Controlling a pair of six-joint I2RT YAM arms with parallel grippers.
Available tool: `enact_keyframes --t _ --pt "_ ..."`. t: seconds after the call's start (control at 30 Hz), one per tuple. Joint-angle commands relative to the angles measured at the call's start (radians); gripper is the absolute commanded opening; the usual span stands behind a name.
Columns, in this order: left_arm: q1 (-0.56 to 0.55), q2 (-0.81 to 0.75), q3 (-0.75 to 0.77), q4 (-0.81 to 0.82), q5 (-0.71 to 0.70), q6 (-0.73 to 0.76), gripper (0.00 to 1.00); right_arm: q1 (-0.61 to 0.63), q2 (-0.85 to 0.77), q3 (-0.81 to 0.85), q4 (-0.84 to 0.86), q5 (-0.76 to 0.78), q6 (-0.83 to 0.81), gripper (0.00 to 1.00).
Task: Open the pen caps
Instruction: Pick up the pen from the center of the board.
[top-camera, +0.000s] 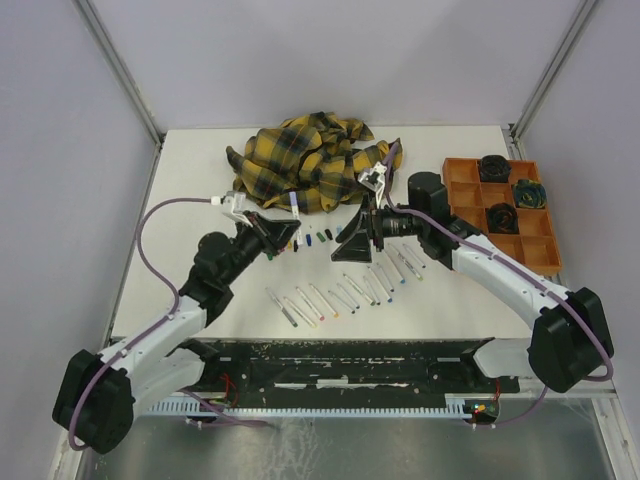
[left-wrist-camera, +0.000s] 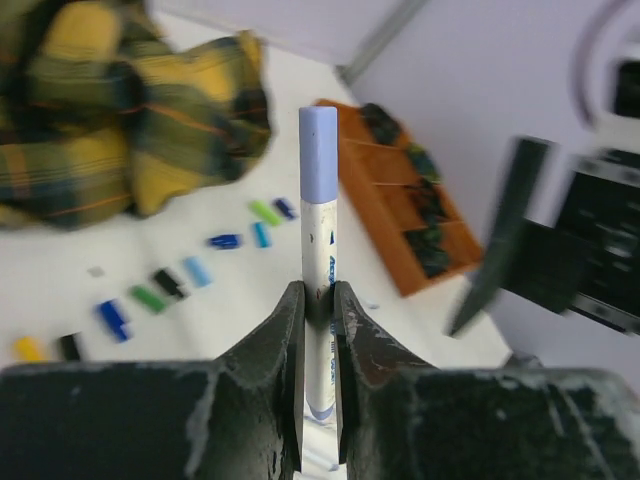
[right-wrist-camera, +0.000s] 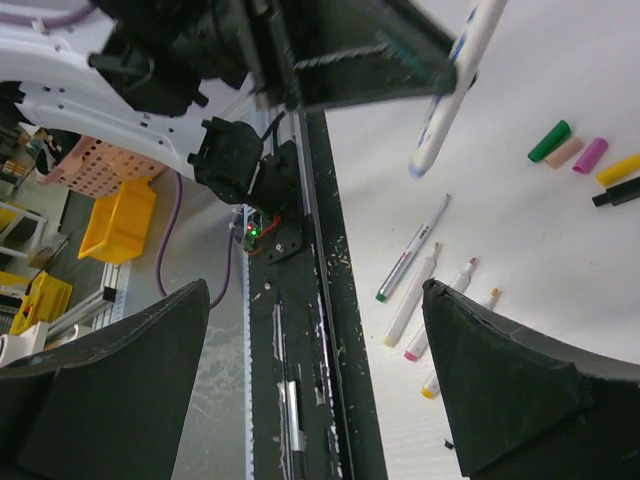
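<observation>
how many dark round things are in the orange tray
4 dark round objects in the orange tray: one in the far row, one right of it and nearer, one nearer still. The fourth is hidden from above.

Lab: aluminium-framed enclosure (top-camera: 118, 68), plastic crates (right-wrist-camera: 118, 215).

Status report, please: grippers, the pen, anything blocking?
Left gripper shut on pen, pale blue cap still on. Right gripper open, off the cap. Nothing between them.
</observation>
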Motion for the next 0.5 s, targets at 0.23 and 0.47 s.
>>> enact_keyframes --t 0.23,0.47 --pt "-0.287 -0.002 -0.096 0.606 -0.189 -0.12 0.03 -0.004 -0.02 -0.049 0.383 -0.002 0.234 0.96" --pt "-0.362 0.074 -0.076 0.696 -0.225 -0.131 0.03 -0.002 -0.019 -0.068 0.421 0.002 0.248 0.96"
